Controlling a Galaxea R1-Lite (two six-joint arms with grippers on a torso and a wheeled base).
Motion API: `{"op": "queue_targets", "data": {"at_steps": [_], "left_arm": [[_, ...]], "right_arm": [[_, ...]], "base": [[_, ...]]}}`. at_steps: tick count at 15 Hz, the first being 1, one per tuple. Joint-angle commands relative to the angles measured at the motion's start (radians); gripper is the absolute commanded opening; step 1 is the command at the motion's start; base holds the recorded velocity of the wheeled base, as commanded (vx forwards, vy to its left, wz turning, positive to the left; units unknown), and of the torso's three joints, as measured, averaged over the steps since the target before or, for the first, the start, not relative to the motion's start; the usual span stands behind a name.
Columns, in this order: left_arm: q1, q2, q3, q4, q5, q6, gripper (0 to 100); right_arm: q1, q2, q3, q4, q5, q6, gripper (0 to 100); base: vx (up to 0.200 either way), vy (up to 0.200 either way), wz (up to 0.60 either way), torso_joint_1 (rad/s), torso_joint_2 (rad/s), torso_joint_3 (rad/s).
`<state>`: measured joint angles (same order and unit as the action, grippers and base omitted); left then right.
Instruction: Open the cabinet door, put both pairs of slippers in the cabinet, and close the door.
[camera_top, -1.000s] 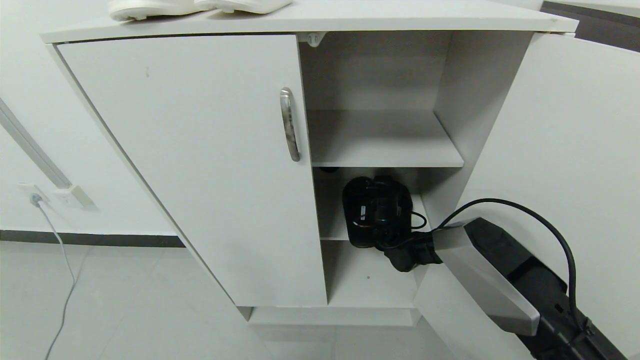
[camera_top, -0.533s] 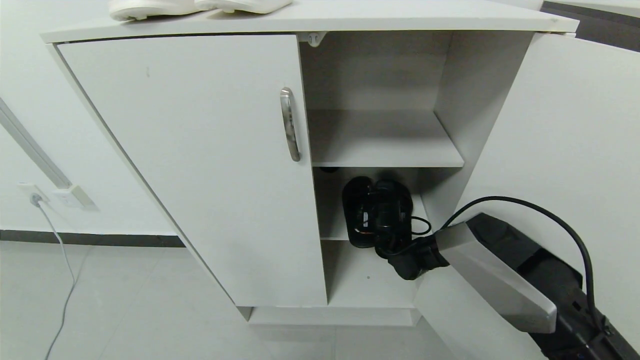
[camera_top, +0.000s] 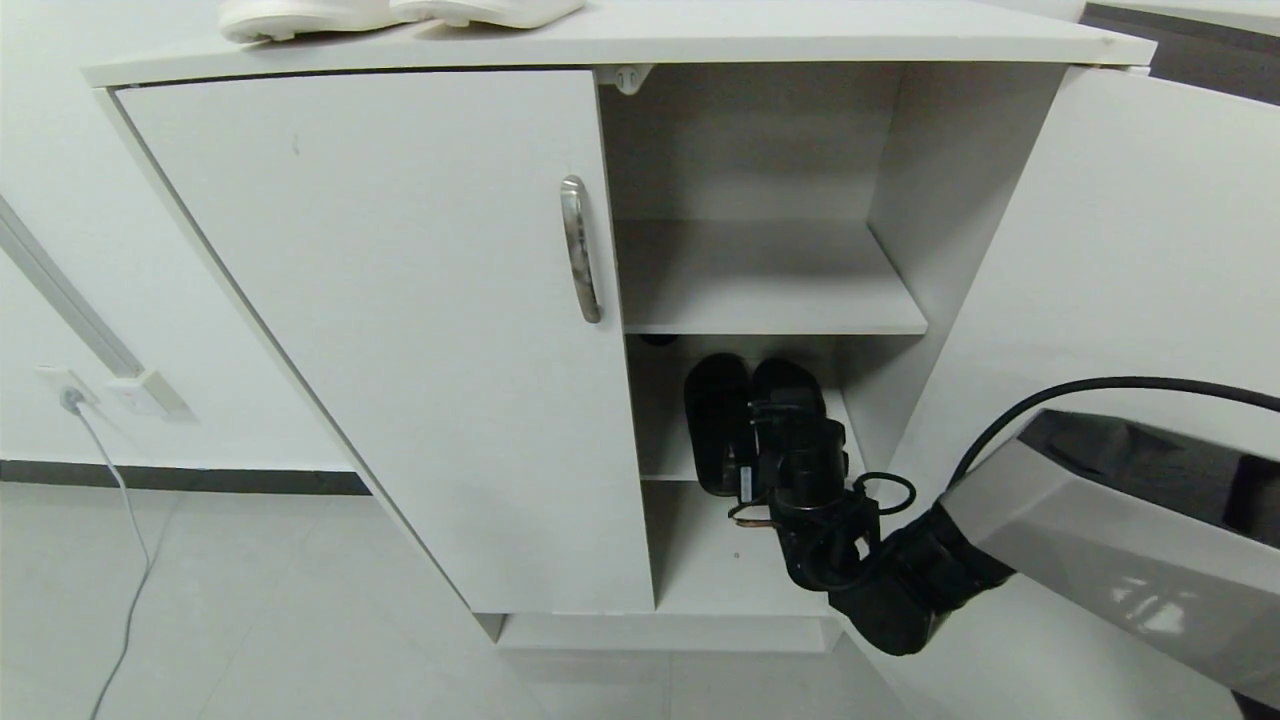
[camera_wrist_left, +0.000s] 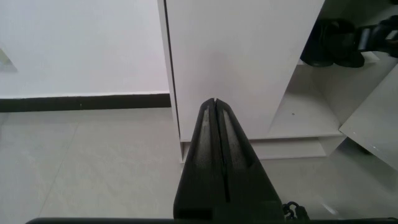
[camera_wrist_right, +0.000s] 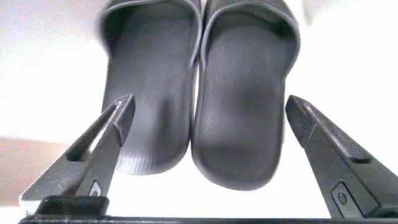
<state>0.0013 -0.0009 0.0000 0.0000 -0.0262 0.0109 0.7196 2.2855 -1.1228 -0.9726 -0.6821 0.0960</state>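
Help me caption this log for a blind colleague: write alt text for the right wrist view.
A pair of black slippers sits side by side on a white shelf, heels toward the camera. The right gripper is open in front of them, its fingers spread toward each side of the pair.

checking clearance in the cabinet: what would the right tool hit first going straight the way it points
For the right tool, most likely the heels of the black slippers, which lie straight ahead between its open fingers; how near they are is unclear.
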Motion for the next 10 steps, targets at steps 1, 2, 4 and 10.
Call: {"op": "queue_targets", "data": {"at_steps": [1,2,4,10], "left_arm": [[0.000,0.001,0.000,0.000,0.000,0.000,0],[0.000,0.001,0.000,0.000,0.000,0.000,0],[0.000,0.001,0.000,0.000,0.000,0.000,0],[0.000,0.001,0.000,0.000,0.000,-0.002,0]], "right_arm": [[0.043,-0.115,0.106,-0.020,-0.002,0.004,100],[0.044,-0.115,0.109,-0.031,-0.002,0.005,100],[0.044,-0.110,0.115,-0.051,-0.002,0.007,100],[0.050,-0.116,0.132,-0.066,-0.004,0.004,100]], "base": [[0.000,0.000,0.00,0.000,0.00,0.000],[0.000,0.000,0.00,0.000,0.00,0.000],[0.000,0.000,0.00,0.000,0.00,0.000],[-0.067,0.000,0.00,0.001,0.00,0.002]]}}
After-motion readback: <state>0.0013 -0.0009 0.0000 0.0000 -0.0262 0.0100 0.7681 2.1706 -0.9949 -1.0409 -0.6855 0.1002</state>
